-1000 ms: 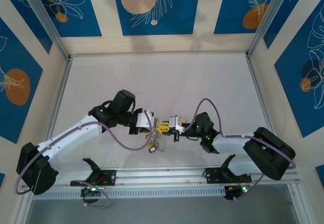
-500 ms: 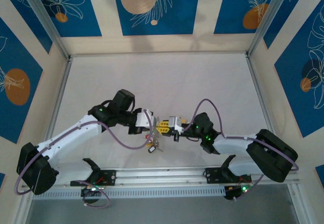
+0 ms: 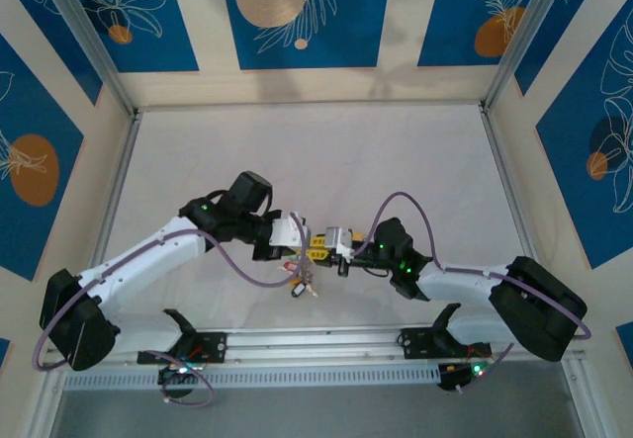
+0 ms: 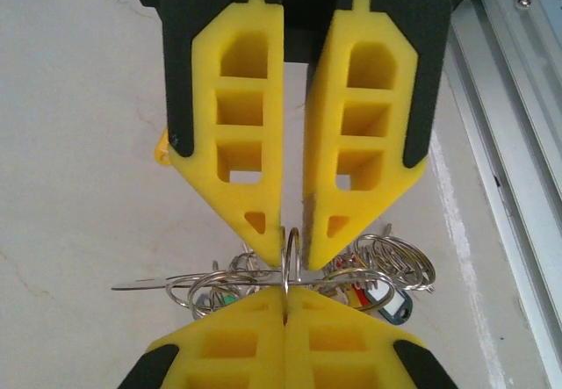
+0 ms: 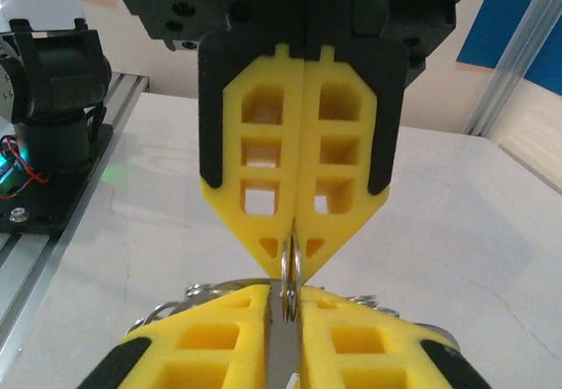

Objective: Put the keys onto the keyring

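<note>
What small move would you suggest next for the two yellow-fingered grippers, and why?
Probably the right gripper should ease the small upright silver ring along gently: its fingers are still open around it, and only the left gripper pinches it, above the bunch of looped, tagged keys.

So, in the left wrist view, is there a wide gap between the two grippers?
No, the left gripper and right gripper meet tip to tip on one thin metal ring of the key bunch.
</note>
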### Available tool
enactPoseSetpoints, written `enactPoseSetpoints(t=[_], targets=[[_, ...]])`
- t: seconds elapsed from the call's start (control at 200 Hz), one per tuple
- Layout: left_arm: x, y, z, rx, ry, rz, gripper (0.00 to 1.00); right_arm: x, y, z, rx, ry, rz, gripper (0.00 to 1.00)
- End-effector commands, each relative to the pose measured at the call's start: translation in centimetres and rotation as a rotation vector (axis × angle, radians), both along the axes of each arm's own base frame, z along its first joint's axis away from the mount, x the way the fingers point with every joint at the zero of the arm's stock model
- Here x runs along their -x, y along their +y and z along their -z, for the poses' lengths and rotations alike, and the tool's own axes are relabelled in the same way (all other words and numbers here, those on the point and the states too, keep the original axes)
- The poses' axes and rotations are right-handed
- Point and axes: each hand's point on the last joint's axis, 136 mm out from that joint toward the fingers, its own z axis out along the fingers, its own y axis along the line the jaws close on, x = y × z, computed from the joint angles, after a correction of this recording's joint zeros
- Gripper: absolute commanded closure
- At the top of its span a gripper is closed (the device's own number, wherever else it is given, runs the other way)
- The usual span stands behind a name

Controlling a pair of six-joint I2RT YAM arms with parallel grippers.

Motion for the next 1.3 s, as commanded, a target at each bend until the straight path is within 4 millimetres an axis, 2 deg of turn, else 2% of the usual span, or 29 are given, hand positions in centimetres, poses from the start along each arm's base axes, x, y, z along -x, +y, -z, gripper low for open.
enactPoseSetpoints(t=[0.0,0.125,0.2,0.235,0.33,0.46,0.535,0.7,0.915,1.17,1.295], targets=[[0.4,0.1,-0.2,-0.027,0.005,0.017,1.00,-0.5,0.6,-1.0,-0.017,-0.037,0.011,0.86],[0.4,0.2,0.0,-0.036,0.009,0.023,1.00,-0.5,0.7,-1.2,-0.018,-0.037,0.001,0.86],[0.5,0.1,-0.1,-0.036,0.020,0.024,1.00,-0.5,0.7,-1.1,-0.017,-0.033,-0.001,0.91],[0.5,0.1,-0.1,-0.037,0.023,0.024,1.00,-0.4,0.7,-1.1,-0.019,-0.033,-0.007,1.00],[0.3,0.0,-0.2,-0.026,0.020,0.007,1.00,0.0,0.7,-1.3,-0.037,-0.034,-0.028,1.00],[0.3,-0.5,-1.2,0.079,0.029,-0.024,0.78,0.2,0.0,-2.4,-0.116,-0.032,-0.031,1.00],[0.3,-0.5,-1.8,0.132,0.035,-0.034,0.75,0.5,-0.1,-2.7,-0.131,-0.034,-0.040,1.00],[0.1,-0.3,-2.2,0.170,0.059,-0.047,0.75,0.6,-0.5,-3.4,-0.173,-0.046,-0.042,1.00],[0.1,-0.4,-3.6,0.241,0.045,-0.034,0.77,0.6,-0.5,-3.5,-0.174,-0.045,-0.052,1.00],[1.3,-0.7,-3.9,0.271,0.085,0.038,0.77,0.5,-0.6,-3.9,-0.197,-0.048,-0.046,1.00],[1.7,-0.7,-3.5,0.240,0.121,0.063,0.85,0.4,-0.8,-4.2,-0.215,-0.055,-0.035,1.00]])
